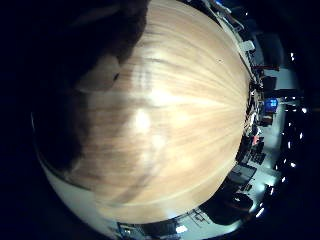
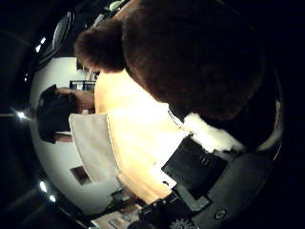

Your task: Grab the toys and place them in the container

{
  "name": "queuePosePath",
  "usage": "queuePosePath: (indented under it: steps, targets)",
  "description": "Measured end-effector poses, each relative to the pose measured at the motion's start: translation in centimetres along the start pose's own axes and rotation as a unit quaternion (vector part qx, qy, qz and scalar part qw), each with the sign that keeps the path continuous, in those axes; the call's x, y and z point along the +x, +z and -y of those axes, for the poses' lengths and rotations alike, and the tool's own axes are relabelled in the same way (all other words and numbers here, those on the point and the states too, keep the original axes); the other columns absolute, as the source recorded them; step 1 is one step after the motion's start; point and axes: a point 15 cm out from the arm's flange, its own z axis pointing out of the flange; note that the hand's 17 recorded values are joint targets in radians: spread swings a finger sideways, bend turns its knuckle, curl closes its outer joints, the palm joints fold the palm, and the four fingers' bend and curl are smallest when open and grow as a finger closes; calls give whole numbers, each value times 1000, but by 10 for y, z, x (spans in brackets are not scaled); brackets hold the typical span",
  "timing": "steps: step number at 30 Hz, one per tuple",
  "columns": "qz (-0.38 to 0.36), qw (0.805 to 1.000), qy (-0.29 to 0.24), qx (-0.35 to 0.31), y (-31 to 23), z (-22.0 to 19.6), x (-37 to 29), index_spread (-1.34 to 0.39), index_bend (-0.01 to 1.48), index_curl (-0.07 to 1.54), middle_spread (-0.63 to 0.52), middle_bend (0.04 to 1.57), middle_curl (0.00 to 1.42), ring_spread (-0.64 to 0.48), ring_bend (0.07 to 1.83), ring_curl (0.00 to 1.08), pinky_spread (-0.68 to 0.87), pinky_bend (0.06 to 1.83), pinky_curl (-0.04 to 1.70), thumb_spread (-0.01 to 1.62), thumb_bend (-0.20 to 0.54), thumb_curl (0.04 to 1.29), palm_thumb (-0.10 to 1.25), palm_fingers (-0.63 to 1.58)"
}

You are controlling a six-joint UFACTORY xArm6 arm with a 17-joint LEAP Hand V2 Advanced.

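Wooden table (image 1: 190,100) with a brown plush toy (image 2: 190,52) lying on it

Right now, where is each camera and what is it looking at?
Little finger side palm view: sits on the palm, looks out over the wooden table; dark fur crowds one edge.
Thumb side palm view: sits on the palm, looks at a brown plush toy very close; black parts of the hand show.
Both share the table and toy.
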Motion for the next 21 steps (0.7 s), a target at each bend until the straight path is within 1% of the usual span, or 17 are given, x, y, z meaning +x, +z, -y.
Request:
queuePosePath:
  steps: [1, 3, 4, 6, 7, 9, 13, 18, 21]
  targets:
    - [0, 1000, 1, 0, 1, 0, 1, -464, 89, 202, -320, 416, 418, -358, 963, 328, -244, 1144, 116, 969, 8, 335, 690, 744]
    - [-2, 1000, 2, 6, 3, 3, 3, -484, 147, 204, -377, 488, 452, -393, 1035, 366, -340, 1198, 149, 981, 34, 351, 780, 893]
    - [-2, 1000, 4, 8, 4, 5, 3, -498, 171, 208, -404, 515, 465, -392, 1071, 383, -370, 1213, 161, 987, 54, 362, 836, 996]
    - [-3, 1000, 8, 11, 4, 6, 5, -512, 183, 219, -429, 569, 490, -381, 1091, 401, -408, 1214, 176, 988, 65, 371, 892, 1095]
    - [-3, 1000, 10, 12, 4, 6, 6, -525, 234, 248, -439, 611, 511, -375, 1082, 410, -426, 1209, 188, 989, 76, 379, 932, 1177]
    - [-3, 1000, 14, 13, 4, 5, 8, -545, 296, 287, -454, 659, 537, -363, 1091, 432, -446, 1205, 210, 990, 77, 385, 976, 1228]
    - [-1, 1000, 14, 5, 4, 2, 7, -566, 384, 354, -456, 736, 571, -346, 1122, 453, -472, 1200, 244, 970, 43, 385, 1011, 1258]
    - [11, 1000, 14, -16, -3, -14, 4, -566, 427, 404, -458, 781, 582, -332, 1157, 469, -478, 1208, 280, 938, -8, 379, 1024, 1256]
    - [13, 1000, 17, -14, -25, -23, 8, -570, 430, 422, -456, 794, 583, -328, 1174, 474, -477, 1218, 301, 934, -19, 374, 1022, 1249]
